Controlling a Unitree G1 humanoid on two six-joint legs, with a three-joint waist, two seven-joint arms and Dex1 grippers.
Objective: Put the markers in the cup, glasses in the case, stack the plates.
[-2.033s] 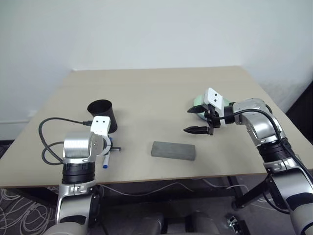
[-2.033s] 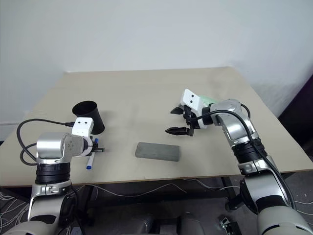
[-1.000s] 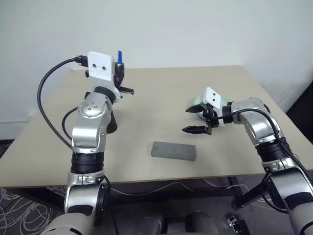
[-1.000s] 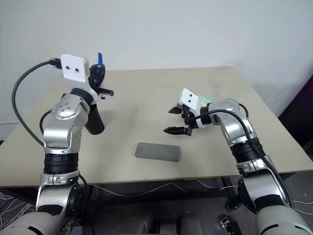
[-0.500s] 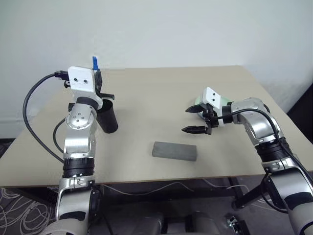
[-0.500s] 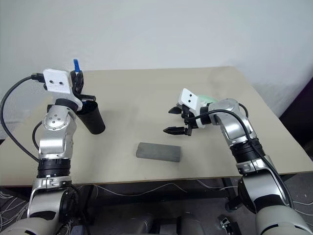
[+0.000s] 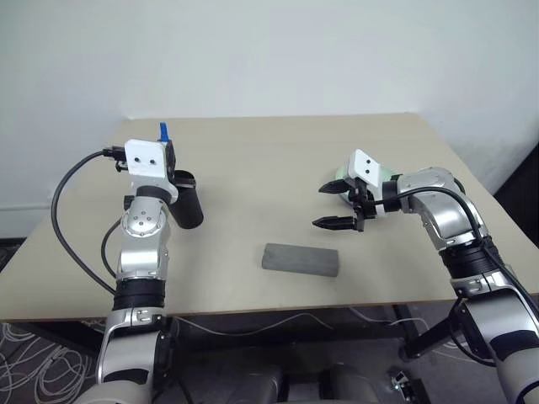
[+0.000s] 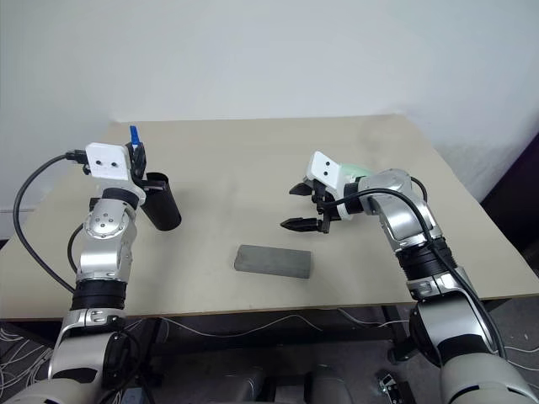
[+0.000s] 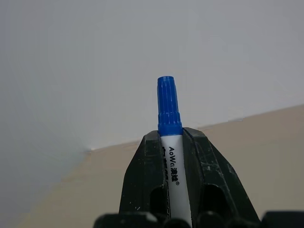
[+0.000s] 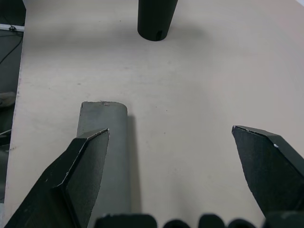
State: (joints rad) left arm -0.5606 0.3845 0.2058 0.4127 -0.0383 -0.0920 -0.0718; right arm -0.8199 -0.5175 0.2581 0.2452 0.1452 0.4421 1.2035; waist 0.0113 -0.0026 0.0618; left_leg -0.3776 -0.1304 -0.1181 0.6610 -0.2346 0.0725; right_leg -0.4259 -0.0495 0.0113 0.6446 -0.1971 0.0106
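At the tabletop's left side: left gripper (image 9: pixel 171 142), jaws clenched on blue-capped marker (image 9: pixel 169 107)
Marker axis: upright, cap up
Cup (image 7: pixel 187 200): just beside, below
Right gripper (image 7: pixel 338 206): released, far

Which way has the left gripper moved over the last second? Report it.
Yes. The left gripper, shut on the blue-capped marker, has come down and leftward, toward the cup.

A light beige counter (image 7: pixel 269 160) stands against a plain white wall (image 7: pixel 269 50). Under its front edge, thin white cables (image 7: pixel 253 324) hang, and more cables (image 7: pixel 34 358) lie tangled on the grey floor.
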